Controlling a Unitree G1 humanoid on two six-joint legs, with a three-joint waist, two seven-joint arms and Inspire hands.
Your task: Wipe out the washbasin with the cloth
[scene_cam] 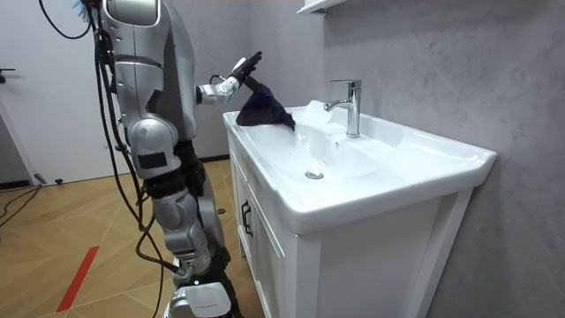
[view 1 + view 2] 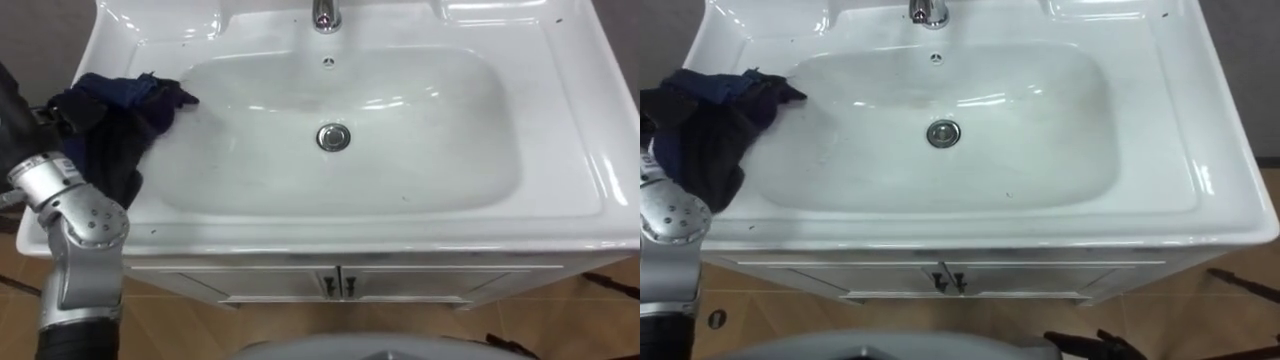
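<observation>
The white basin [image 2: 560,120] lies below me, with a metal drain [image 2: 334,137] in the middle of its bowl and a chrome faucet [image 2: 325,14] at the back. A dark blue cloth [image 2: 115,125] hangs over the basin's left rim and reaches a little into the bowl. My left hand [image 2: 65,108] is at that rim, its dark fingers wide open. In the room view the left hand [image 1: 240,71] is raised above the rim's far corner and the cloth [image 1: 265,110] hangs beneath it. I stand upright in front of the cabinet.
The basin sits on a white cabinet with two doors [image 2: 340,282] right in front of me. A grey wall [image 1: 441,53] runs behind the faucet [image 1: 351,106]. Wooden floor [image 1: 79,230] spreads behind me.
</observation>
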